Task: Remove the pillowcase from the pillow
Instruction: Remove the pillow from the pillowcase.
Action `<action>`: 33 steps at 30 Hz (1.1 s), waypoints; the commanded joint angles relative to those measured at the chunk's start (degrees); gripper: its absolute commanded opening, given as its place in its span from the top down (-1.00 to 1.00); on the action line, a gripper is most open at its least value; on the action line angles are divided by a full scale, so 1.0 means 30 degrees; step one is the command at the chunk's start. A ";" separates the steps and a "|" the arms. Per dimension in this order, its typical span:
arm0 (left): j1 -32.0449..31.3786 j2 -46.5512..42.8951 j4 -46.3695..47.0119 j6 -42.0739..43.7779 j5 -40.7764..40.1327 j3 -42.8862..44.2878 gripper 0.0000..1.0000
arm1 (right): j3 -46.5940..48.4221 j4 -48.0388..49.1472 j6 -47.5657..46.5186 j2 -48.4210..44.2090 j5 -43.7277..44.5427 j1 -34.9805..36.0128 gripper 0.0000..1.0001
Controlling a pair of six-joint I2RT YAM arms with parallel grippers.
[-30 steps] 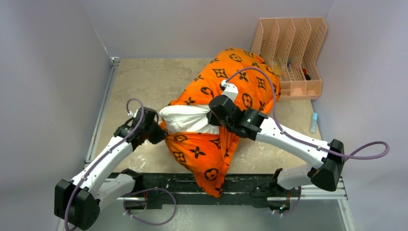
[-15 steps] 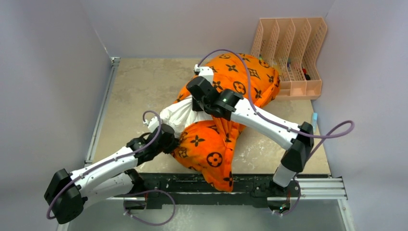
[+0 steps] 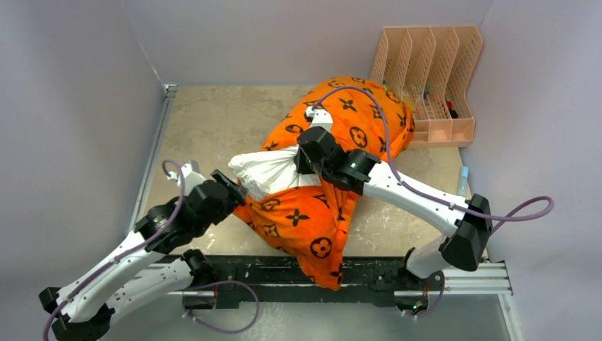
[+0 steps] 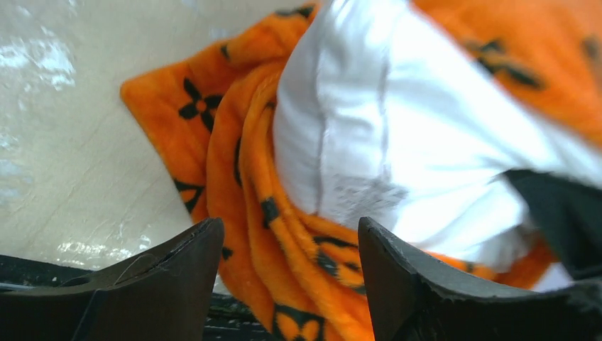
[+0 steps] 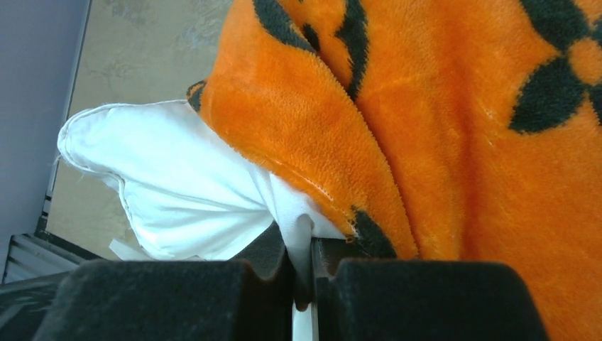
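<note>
Mottled beige counter, walled in grey, carries the pillowcase across the middle of the top view. It is a bright orange plush heap with black flower and circle motifs, running from right of upper centre down to lower centre. There a flap hangs over the black rail.

The pillow pokes out of the case's opening at centre left as a puffy white corner; orange covers the rest. On my left wrist feed the white bulk fills the upper centre, with a rolled orange hem wrapped around its lower left side.

My right tool has its jaws pressed together on a pinch of white pillow fabric, right under the orange hem. My left tool sits at centre left with its jaws spread wide and nothing held. The hem and the white corner show between its fingertips, but I cannot tell whether they touch.

A peach file rack stands in the upper right corner, just beside the case's far end. A small pale blue item lies at the counter's right edge.
</note>
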 commanded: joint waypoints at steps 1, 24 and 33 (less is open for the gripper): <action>-0.0090 0.0030 -0.2498 0.0114 -0.2808 0.3378 -0.39 | -0.1109 0.1340 0.0612 -0.1504 0.1602 -0.0831 1.00; 0.5008 0.4723 0.8729 0.5104 0.6919 0.1080 -0.78 | -0.2170 0.0869 0.2032 -0.3537 -0.0891 -0.0787 1.00; 0.4998 0.4988 1.1537 0.5429 1.0772 -0.0951 -0.22 | -0.0588 0.1139 0.0792 -0.2258 -0.2255 -0.0817 1.00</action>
